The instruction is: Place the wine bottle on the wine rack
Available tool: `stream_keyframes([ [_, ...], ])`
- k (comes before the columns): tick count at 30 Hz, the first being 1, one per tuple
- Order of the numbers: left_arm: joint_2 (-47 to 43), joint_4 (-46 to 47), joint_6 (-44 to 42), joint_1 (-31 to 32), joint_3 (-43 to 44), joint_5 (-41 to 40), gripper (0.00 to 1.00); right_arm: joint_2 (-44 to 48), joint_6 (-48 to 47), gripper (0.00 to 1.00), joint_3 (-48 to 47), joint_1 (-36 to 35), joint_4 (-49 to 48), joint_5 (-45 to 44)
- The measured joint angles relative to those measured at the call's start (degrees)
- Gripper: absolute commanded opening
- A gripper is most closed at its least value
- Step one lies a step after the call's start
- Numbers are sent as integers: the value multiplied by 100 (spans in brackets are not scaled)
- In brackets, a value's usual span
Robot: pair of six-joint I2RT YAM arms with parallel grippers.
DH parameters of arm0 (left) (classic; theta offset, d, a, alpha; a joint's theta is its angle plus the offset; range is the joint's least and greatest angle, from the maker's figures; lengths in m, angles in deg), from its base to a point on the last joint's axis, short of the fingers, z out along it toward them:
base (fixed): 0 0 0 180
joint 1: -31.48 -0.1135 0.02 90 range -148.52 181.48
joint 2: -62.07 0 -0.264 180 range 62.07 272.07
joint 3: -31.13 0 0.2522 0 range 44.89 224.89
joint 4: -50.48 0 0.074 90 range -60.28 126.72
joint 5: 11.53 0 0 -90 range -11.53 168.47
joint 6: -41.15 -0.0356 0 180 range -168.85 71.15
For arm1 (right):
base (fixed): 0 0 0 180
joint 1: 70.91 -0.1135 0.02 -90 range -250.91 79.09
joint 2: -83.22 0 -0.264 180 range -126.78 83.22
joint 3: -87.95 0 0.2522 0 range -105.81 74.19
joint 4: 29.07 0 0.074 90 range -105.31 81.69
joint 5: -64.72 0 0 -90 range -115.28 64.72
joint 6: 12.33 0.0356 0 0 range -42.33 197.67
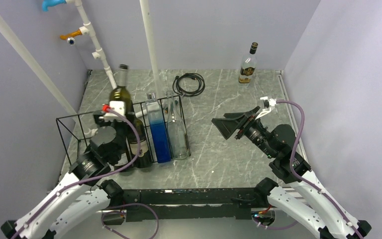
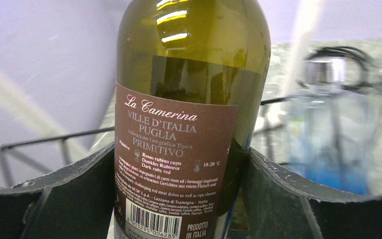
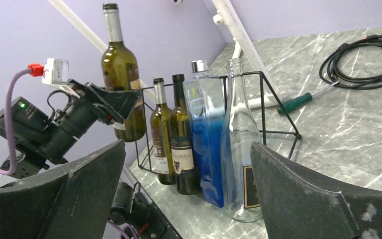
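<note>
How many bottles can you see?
6. The left hand holds one green wine bottle; two dark bottles, a blue bottle and a clear bottle stand in the wine rack; a lone bottle stands by the back wall. More could hide behind the arm.

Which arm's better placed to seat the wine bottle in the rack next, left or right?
Left. The left gripper grips the wine bottle, raised at the wine rack. The right gripper is open and empty, off to the rack's right.
</note>
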Motion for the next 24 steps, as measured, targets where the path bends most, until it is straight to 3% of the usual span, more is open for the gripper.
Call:
stream_keyframes([
  [10,-546,-170,-149,-1008,-743,-1038,0,247,-109,100,17,0,299,-111],
  [24,387,-1329,1108,-2632,-758,-702,0,472,-398,100,17,0,603,-387],
])
